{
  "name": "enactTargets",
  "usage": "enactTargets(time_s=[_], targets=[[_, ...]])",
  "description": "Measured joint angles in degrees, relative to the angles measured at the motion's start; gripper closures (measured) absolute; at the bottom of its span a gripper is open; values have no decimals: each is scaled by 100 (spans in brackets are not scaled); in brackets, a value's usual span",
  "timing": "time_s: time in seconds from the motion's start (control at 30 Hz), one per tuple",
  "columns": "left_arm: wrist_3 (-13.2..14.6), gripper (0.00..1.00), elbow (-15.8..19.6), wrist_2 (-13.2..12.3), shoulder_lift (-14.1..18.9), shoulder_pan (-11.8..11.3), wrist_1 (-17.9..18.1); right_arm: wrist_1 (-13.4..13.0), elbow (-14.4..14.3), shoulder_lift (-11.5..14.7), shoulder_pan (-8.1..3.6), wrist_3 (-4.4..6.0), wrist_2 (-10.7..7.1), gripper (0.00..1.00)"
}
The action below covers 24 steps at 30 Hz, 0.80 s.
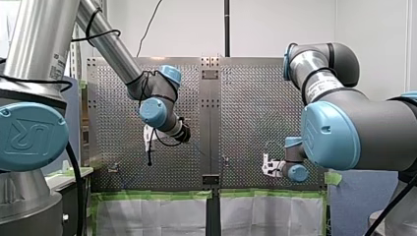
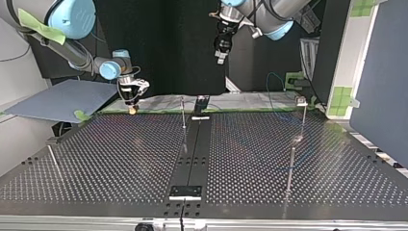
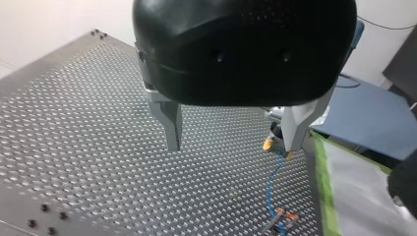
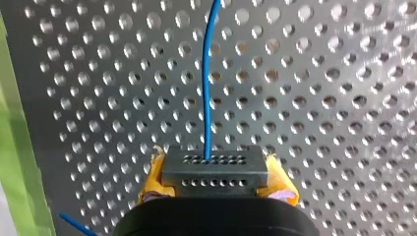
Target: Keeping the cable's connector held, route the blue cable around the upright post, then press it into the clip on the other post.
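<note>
posts rise from perforated, green-taped table

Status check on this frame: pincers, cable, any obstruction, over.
Left pincer open, empty, above the table. Right pincer shut on connector, blue cable running ahead of it. No obstruction seen.

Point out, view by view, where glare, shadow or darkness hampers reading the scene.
Front view: evenly lit, no harsh shadows on the table. Top view: my left gripper hangs against a black backdrop; the table's sheen mirrors the post. Left wrist view: table glints. Right wrist view: holes glint, yet blue cable and connector stand out.
</note>
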<state>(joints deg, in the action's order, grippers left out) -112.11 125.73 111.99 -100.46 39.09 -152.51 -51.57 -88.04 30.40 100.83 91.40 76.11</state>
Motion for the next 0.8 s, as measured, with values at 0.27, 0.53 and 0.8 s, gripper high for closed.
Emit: enactTargets(time_s=[0.27, 0.53, 0.8], targets=[[-27, 0, 351, 10, 365, -42, 354, -23, -225, 348, -74, -31, 164, 100], [12, 0, 446, 75, 708, -62, 696, -93, -491, 708, -140, 18, 319, 100], [113, 0, 450, 192, 1090, -80, 1079, 19, -519, 1096, -137, 36, 342, 100]])
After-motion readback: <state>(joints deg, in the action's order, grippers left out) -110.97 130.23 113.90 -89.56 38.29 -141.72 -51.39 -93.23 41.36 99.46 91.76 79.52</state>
